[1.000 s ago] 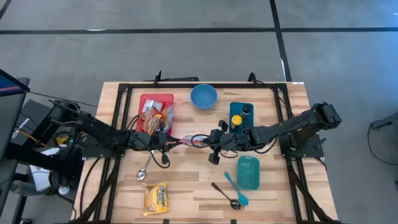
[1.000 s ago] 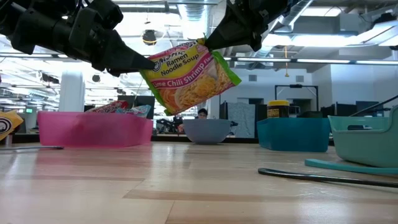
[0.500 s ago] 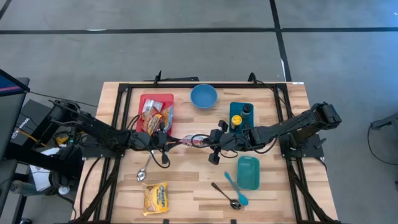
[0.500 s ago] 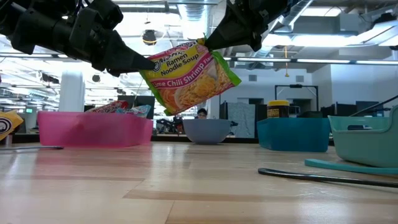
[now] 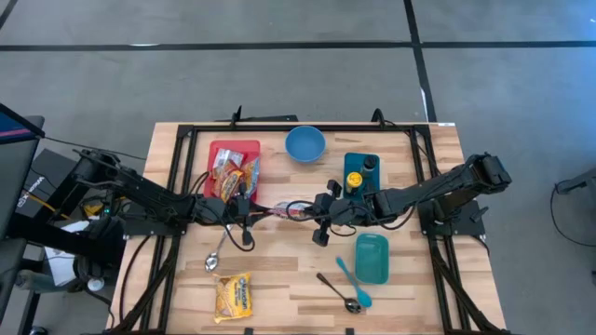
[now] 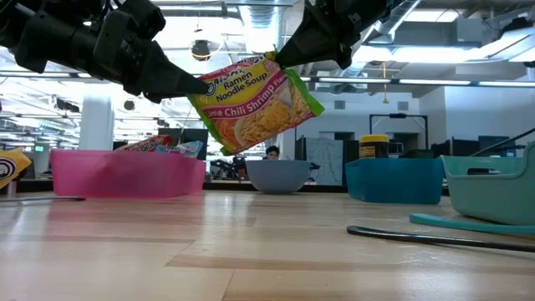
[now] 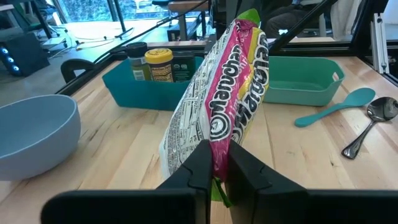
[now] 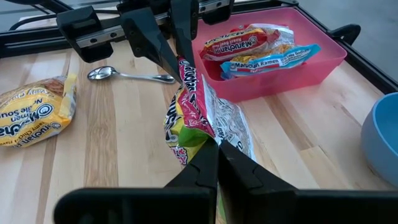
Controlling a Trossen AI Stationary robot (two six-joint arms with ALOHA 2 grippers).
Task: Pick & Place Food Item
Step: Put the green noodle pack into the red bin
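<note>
Noodles packet [image 6: 255,100] hangs above mid-surface, pinched at opposite edges: left fingers [image 7: 214,163] clenched on one, right fingers [image 8: 214,163] clenched on the other. Handover likely; one side should release only once the other's grip is firm, then carry toward pink bin [image 5: 233,169]. Label reads "Ramen Noodle Soup", "Chili Shrimp".

A ramen noodle packet [image 6: 255,102], lime chili shrimp, green-edged with pink and yellow print, is held tilted in the air above the table's middle, pinched at opposite ends.
</note>
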